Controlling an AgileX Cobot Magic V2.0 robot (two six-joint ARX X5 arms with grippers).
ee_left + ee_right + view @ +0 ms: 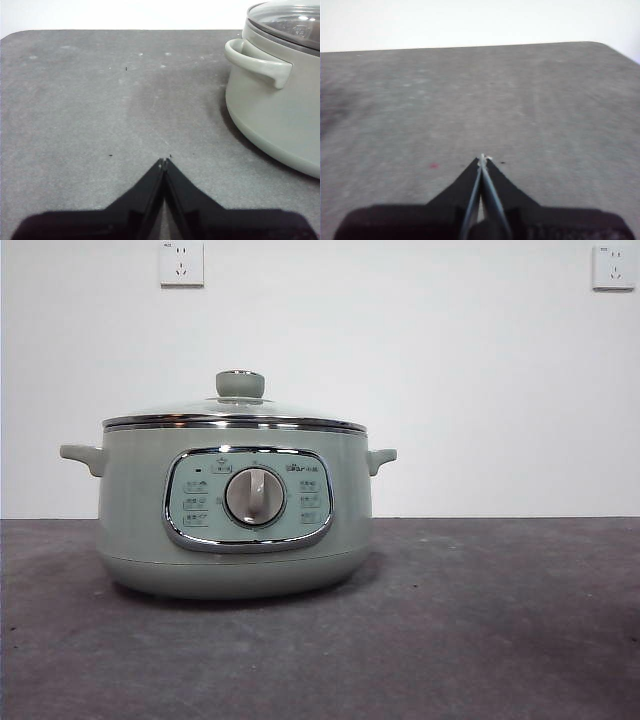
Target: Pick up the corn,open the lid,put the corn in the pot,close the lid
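I see the lid (236, 410) seated on the pot (235, 510); left gripper (164, 162) (empty, jaws closed) waits beside it, right gripper (482, 159) likewise pinched closed.

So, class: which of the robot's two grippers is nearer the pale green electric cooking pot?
Left. The left gripper, jaws shut, rests low over the grey table with the pale green electric cooking pot close beside it. The right gripper, also shut, sees only table, no pot.

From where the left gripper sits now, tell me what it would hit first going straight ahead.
Probably nothing: ahead of the left gripper lies only bare table as far as its edge. The pot stands off to one side, though depth is unclear.
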